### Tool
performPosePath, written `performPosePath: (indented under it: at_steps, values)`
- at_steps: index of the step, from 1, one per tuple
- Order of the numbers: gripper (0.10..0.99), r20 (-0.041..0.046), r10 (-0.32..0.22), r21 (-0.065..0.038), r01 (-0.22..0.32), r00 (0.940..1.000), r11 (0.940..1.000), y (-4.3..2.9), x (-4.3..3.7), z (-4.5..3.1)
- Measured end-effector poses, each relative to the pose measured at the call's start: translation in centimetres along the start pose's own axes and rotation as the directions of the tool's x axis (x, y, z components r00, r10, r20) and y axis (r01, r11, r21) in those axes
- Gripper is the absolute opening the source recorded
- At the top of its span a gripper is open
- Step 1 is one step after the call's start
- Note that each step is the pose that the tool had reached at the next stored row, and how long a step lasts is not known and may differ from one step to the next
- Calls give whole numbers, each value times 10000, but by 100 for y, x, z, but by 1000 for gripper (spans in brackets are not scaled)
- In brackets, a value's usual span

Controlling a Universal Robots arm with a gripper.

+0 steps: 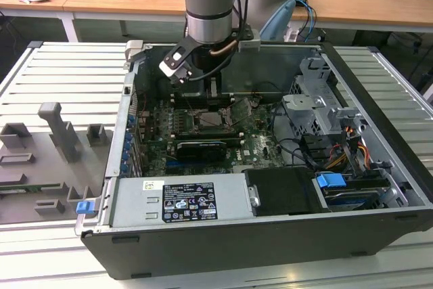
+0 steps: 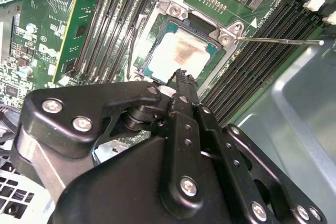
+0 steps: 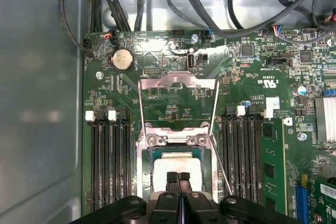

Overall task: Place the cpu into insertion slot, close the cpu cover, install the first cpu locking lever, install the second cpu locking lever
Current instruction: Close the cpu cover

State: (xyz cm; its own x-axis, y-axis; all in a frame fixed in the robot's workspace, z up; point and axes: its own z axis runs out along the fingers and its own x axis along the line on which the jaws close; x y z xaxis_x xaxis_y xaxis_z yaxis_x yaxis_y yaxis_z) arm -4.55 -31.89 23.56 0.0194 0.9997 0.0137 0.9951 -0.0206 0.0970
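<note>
Exterior view: the arm (image 1: pixel 210 5) comes into the open computer case (image 1: pixel 270 241) from 12 o'clock. The gripper (image 1: pixel 212 96) hangs just over the socket (image 1: pixel 214 121) on the motherboard (image 1: pixel 260 141). Taking the socket as dial centre, the power supply (image 1: pixel 179 201) lies at 7 o'clock, the drive cage (image 1: pixel 318 109) at 3 o'clock, and the grey fixture blocks (image 1: pixel 61 133) well apart at 9 o'clock, outside the case.

First wrist view: the gripper (image 3: pixel 178 178) has its two fingers pressed together with nothing between them. The cpu (image 3: pixel 178 162) sits flat in the socket, pale face up, with the fingertips over its near edge. I cannot tell whether they touch it. The cpu cover (image 3: pixel 178 81) is swung open, raised off the socket on the side toward the coin cell (image 3: pixel 122 60). A thin locking lever (image 3: pixel 220 163) is unlatched and runs slantwise between the socket and the memory slots (image 3: pixel 247 161).

Second wrist view: the gripper (image 2: pixel 181 75) shows the same closed fingers, with the tip above the cpu (image 2: pixel 181 51). The locking lever (image 2: pixel 278 40) sticks out free across the memory slots.
</note>
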Motion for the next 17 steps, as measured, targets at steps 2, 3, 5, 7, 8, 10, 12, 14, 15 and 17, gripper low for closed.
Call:
performPosePath:
  at_steps: [2,3,5,7,8,10,12,14,15,17]
  values:
    - [106,-1,1,-1,-1,10000,10000,1,0,-7]
    - [106,-3,1,-2,-1,10000,10000,1,1,-11]
    - [106,-2,1,-1,-1,10000,10000,2,1,-20]
    - [106,-2,1,-2,-1,10000,10000,3,1,-32]
    - [106,-2,1,-1,-1,10000,10000,4,1,-35]
    - [106,-2,1,-2,-1,10000,10000,4,1,-41]
    - [106,-2,1,-2,-1,10000,10000,5,1,-45]
    - [106,-2,1,-2,-1,10000,10000,5,1,-51]
    - [106,-2,1,-2,-1,10000,10000,5,1,-54]
    - [106,-2,1,-2,-1,10000,10000,6,1,-61]
